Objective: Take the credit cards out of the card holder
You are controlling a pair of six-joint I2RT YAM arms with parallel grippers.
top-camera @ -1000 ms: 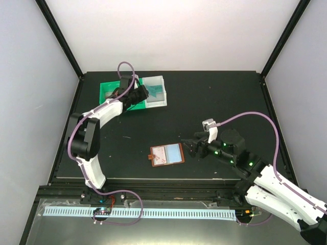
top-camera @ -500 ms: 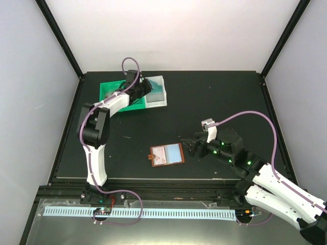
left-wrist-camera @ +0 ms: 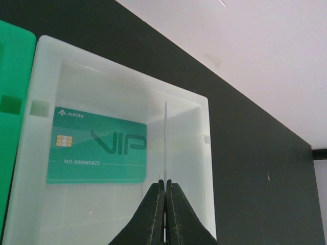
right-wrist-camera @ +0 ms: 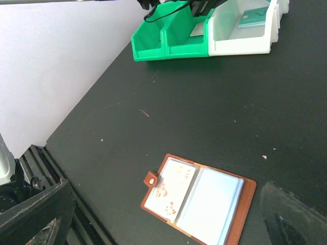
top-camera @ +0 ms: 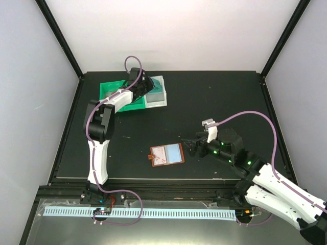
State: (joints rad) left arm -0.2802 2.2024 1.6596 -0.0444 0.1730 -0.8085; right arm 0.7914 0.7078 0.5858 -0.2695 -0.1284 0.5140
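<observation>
Over the white plastic bin (left-wrist-camera: 127,75) at the far side of the flat black table (left-wrist-camera: 255,153), the left claw (left-wrist-camera: 165,188) is pinched tight on a thin pale plastic card (left-wrist-camera: 165,138). The card stands up on its edge between the two black fingers, so only its thin side shows. Under it, flat on the floor of the white bin, lies a green plastic card (left-wrist-camera: 97,153) with "VIP" written on it. A bright green plastic bin (left-wrist-camera: 13,102) sits right against the white bin's left side.

Nearer the arms, the right claw (top-camera: 190,148) hovers well above the table, just beside the right edge of the flat brown leather-like card holder (top-camera: 167,154). Its two fingers are spread wide apart and hold nothing. The card holder lies open on the table, near the middle and well apart from the bins. Its small brown tab (right-wrist-camera: 150,178) sticks out on the left. Inside, the left pocket holds a whitish card with small pink and yellow marks (right-wrist-camera: 173,191). The right pocket has a light blue face (right-wrist-camera: 212,206).
</observation>
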